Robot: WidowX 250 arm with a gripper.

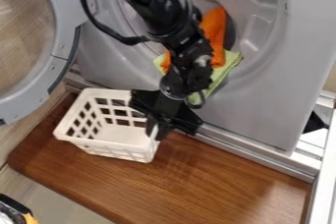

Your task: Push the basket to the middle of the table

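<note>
White basket (117, 150), brown wood-grained table (216, 181), orange and lime cloths (215, 27)

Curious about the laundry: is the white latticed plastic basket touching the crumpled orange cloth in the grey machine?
Apart. The camera view shows the grey metal front between the white plastic basket and the orange cloth, which lies up in the round opening.

Open grey dryer door (62, 2) beside a wooden tabletop (216, 183).

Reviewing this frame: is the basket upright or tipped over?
Upright. The white basket rests base-down on the wooden tabletop, its open top facing up, its inner floor in sight.
</note>
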